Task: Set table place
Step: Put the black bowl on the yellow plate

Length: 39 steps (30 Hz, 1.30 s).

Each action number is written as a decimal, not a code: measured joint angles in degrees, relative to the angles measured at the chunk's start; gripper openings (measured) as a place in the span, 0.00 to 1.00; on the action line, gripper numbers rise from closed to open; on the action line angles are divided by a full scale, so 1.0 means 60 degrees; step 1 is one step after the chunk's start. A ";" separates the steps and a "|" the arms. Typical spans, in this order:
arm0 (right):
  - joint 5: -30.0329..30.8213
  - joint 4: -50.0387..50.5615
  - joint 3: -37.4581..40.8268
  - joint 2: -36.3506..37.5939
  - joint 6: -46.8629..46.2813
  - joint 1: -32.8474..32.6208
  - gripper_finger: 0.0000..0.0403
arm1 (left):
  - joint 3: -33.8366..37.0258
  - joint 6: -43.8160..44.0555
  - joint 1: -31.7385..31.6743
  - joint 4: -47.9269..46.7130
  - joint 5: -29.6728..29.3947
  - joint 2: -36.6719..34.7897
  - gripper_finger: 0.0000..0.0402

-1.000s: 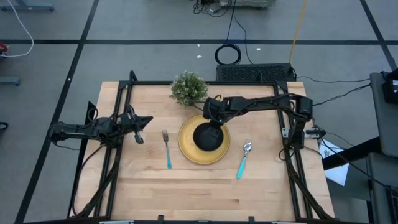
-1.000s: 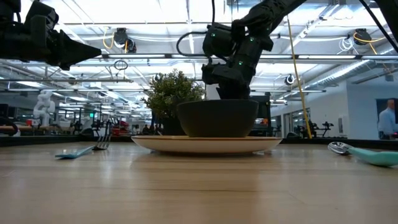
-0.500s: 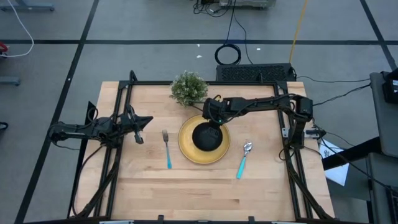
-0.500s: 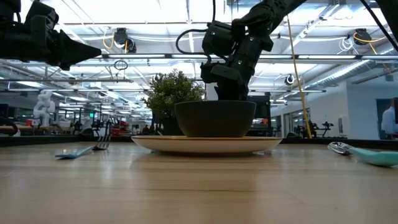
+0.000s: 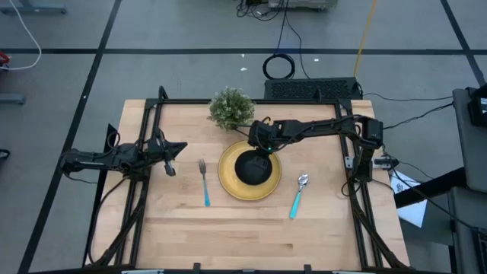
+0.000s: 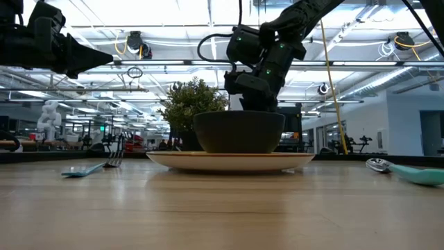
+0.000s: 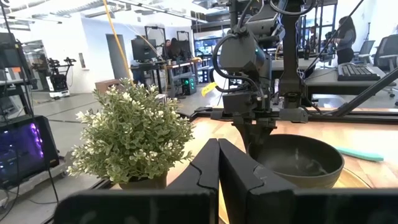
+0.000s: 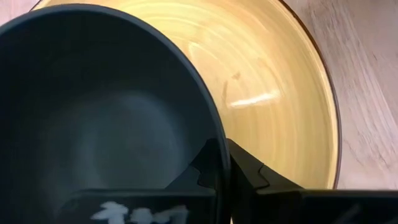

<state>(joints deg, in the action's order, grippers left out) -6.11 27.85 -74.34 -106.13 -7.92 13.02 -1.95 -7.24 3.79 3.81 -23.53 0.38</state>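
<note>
Black and matte, the bowl (image 8: 93, 112) is what we find between the right gripper's (image 8: 225, 163) fingers: one finger sits inside the rim and the other outside it, clenched on the bowl's wall at its far edge, the side toward the plant. In the low view the right gripper (image 6: 255, 94) comes down from above onto the back rim of the bowl (image 6: 238, 130), and the bowl's base rests on the yellow plate (image 6: 229, 160). From above, we see the bowl (image 5: 253, 167) lying roughly in the middle of the plate (image 5: 228, 181), with the right gripper (image 5: 262, 147) at the plate's far edge.

Moving outward from those jaws, the small green potted plant (image 5: 231, 108) stands just beyond the gripper, near the table's far edge. The spoon (image 5: 298, 195) with its light-blue handle lies on the wood beside the plate toward the right arm's base, slightly slanted; the fork (image 5: 204, 181) lies on the opposite side of the plate, tines pointing toward the far edge.

Farther still past the fork, the left gripper (image 5: 170, 151) hangs above the light-wood table (image 5: 228, 236), well apart from the plate. Its fingers (image 7: 239, 169) are pressed together with nothing between them, pointing toward the plant (image 7: 132, 138) and the bowl (image 7: 298, 160).
</note>
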 joint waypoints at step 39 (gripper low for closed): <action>0.0011 -0.0101 0.0072 0.0000 0.0193 0.0077 0.00 | 0.0000 0.0007 -0.0002 -0.0047 0.0000 -0.0002 0.02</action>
<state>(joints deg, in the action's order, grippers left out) -6.04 27.24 -73.91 -106.13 -6.76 13.48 -1.96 -7.20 3.78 3.53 -23.53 0.37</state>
